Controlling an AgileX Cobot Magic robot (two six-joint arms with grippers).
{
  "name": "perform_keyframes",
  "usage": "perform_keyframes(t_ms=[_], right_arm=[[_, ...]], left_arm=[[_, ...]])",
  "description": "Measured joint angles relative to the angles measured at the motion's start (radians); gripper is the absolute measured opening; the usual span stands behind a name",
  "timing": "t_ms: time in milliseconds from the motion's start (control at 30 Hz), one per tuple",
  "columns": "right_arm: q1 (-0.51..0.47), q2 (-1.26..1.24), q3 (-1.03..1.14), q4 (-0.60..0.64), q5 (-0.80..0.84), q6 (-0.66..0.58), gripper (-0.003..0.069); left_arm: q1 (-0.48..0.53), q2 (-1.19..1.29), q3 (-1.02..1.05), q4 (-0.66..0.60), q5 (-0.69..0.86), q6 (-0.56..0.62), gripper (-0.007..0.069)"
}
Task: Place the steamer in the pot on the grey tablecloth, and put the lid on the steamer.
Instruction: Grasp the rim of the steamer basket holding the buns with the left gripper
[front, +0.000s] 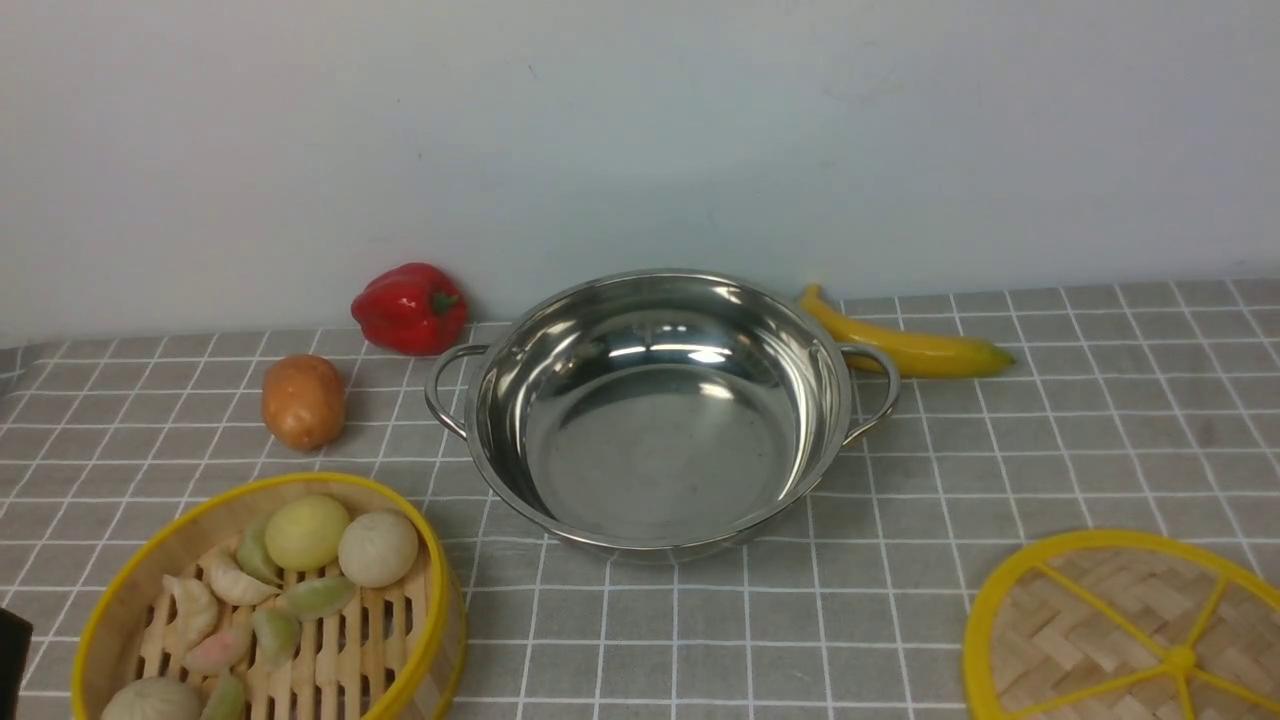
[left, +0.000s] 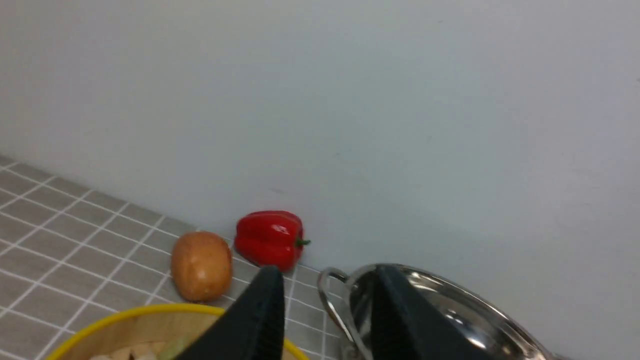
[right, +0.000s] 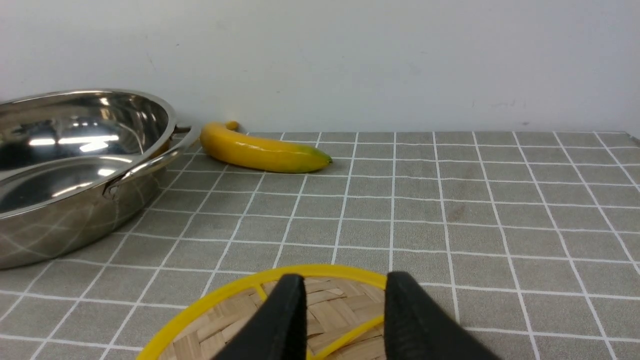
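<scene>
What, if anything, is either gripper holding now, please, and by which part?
Nothing is held: the left gripper and right gripper are both open and empty.

Black tapered fingers (left: 260, 320), ribbed inner edges

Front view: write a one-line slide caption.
Empty stainless pot centred on the grey tablecloth, steamer of toy buns front left, lid front right.

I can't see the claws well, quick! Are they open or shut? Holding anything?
Left gripper: open, holding nothing.
Right gripper: open, holding nothing, near the lid.
</scene>
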Motion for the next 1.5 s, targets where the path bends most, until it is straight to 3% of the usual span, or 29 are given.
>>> perform_keyframes(t_ms=[33, 100, 167, 267, 333, 433, 667, 1033, 1267, 1500], right_arm=[[0.000, 0.000, 0.000, 0.000, 0.000, 0.000, 0.0243], [0.000, 0.000, 0.000, 0.000, 0.000, 0.000, 0.0243], [0.000, 0.000, 0.000, 0.000, 0.000, 0.000, 0.0243], [0.000, 0.000, 0.000, 0.000, 0.000, 0.000, 0.0243], [0.000, 0.000, 0.000, 0.000, 0.000, 0.000, 0.0243], [0.000, 0.000, 0.000, 0.000, 0.000, 0.000, 0.0243], [0.000, 0.000, 0.000, 0.000, 0.000, 0.000, 0.0243], [0.000, 0.000, 0.000, 0.000, 0.000, -0.002, 0.0243], [0.000, 0.000, 0.000, 0.000, 0.000, -0.001, 0.0243], [0.000, 0.000, 0.000, 0.000, 0.000, -0.001, 0.0243]], left_arm=[[0.000, 0.004, 0.000, 0.000, 0.000, 0.002, 0.0243], [0.000, 0.072, -0.144, 0.005, 0.188, 0.060, 0.0243], [0.000, 0.181, -0.276, 0.017, 0.400, 0.174, 0.0243], [0.000, 0.291, -0.383, 0.030, 0.600, 0.293, 0.0243], [0.000, 0.427, -0.478, 0.036, 0.791, 0.440, 0.0243], [0.000, 0.573, -0.542, 0.028, 0.882, 0.569, 0.0243], [0.000, 0.921, -0.576, 0.058, 0.885, 0.767, 0.0243], [-0.005, 1.256, -0.576, -0.006, 0.818, 0.798, 0.0268], [-0.099, 1.391, -0.576, 0.020, 0.665, 0.805, 0.0367], [-0.134, 1.493, -0.576, 0.021, 0.594, 0.813, 0.0360]])
